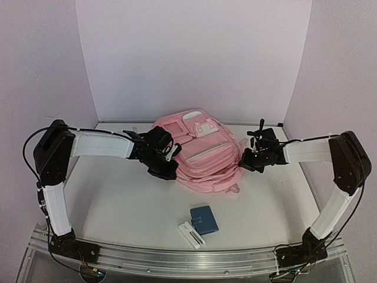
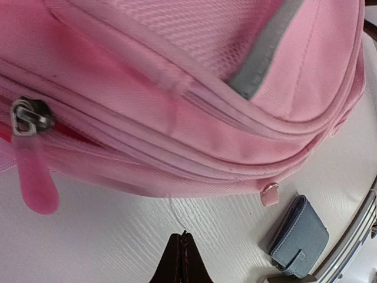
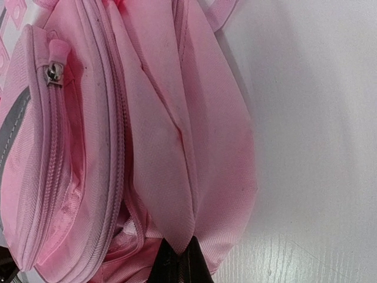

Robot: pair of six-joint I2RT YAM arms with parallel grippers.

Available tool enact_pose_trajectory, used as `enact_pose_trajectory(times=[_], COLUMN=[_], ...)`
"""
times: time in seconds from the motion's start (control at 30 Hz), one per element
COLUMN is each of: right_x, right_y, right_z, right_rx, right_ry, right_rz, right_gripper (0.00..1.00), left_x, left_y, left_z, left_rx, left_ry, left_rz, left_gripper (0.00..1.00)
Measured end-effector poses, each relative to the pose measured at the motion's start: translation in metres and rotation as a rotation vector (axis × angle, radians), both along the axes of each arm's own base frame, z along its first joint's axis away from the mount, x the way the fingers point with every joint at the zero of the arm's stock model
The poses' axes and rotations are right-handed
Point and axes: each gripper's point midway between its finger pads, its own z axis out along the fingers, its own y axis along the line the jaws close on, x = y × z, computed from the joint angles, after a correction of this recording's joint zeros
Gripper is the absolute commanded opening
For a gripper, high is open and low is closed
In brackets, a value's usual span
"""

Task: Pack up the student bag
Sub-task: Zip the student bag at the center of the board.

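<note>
Student bag (image 1: 203, 156): pink, grey reflective strips, zip pockets; mid-table between the arms.
Left gripper (image 2: 184, 247): we see it clenched, empty, beside the bag.
Right gripper (image 3: 180, 254): seemingly pinching a bag fold.
Writing: white patch (image 1: 205, 128), unreadable to us.

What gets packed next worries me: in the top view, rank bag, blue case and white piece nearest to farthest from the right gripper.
1. Bag, against the right gripper.
2. Blue case, front centre.
3. White piece, beside it, farther left.
</note>
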Motion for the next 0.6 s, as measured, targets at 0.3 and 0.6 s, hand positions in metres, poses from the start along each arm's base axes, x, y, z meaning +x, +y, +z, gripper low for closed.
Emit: enact_pose_trajectory(times=[0.3,0.6], right_x=[0.0,0.0], right_y=[0.0,0.0], right_z=[0.0,-0.001], right_rx=[0.014,0.02], right_ry=[0.008,0.01], right_rz=[-0.022,-0.028], right_gripper=[0.0,0.0], left_x=[-0.033,-0.008], left_y=[-0.031,0.008], left_z=[0.019,0.028], left_rx=[0.094,0.014], left_ry=[-0.101,-0.064], left_rz=[-0.105,0.038], left_gripper=[0.09,0.48])
